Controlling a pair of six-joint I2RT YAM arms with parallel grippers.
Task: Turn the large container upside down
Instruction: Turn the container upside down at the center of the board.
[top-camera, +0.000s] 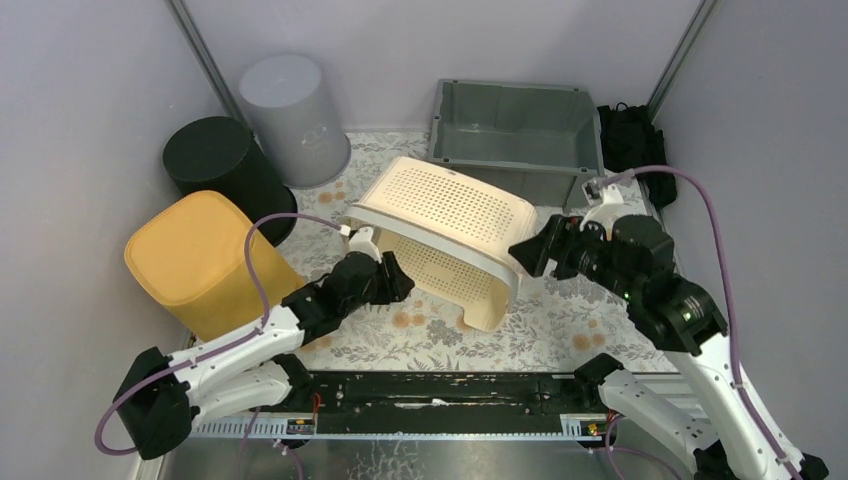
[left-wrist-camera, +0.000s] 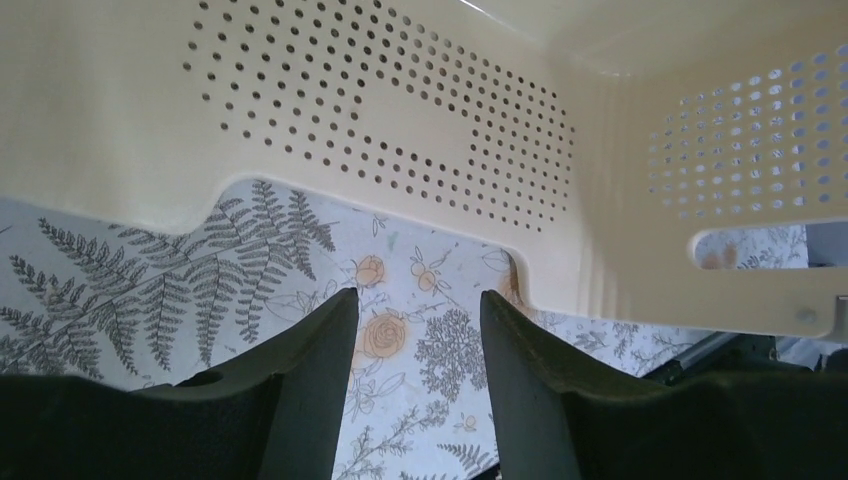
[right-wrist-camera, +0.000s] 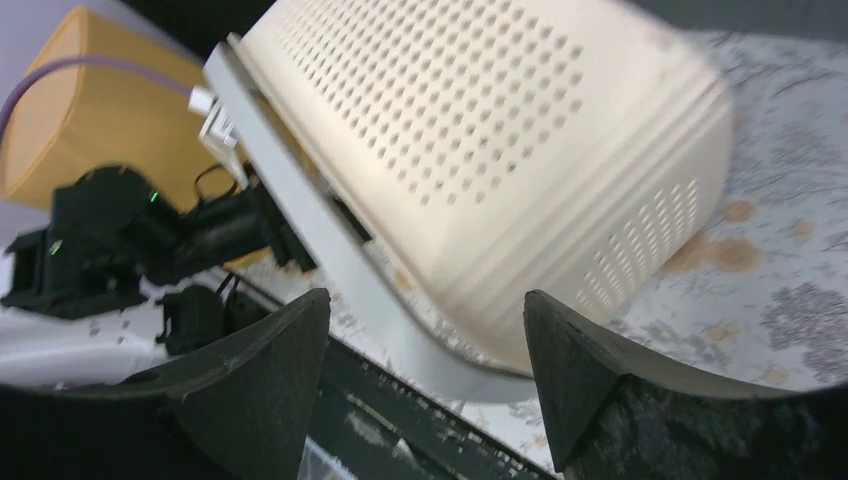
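The large container is a cream perforated basket (top-camera: 455, 228) lying tipped on the floral table, its base up and toward the back, its open mouth facing the front and down. My left gripper (top-camera: 395, 272) is open just under its left rim, with nothing between the fingers. In the left wrist view the basket wall (left-wrist-camera: 400, 130) arches above the open left gripper (left-wrist-camera: 418, 300). My right gripper (top-camera: 530, 255) is open by the basket's right rim. In the right wrist view the basket (right-wrist-camera: 490, 150) lies beyond the open right gripper (right-wrist-camera: 425, 310).
A grey bin (top-camera: 515, 135) stands at the back right. A grey tub (top-camera: 295, 118), a black tub (top-camera: 222, 170) and a yellow tub (top-camera: 200, 262) stand upside down at the left. A black rail (top-camera: 430, 390) runs along the front edge.
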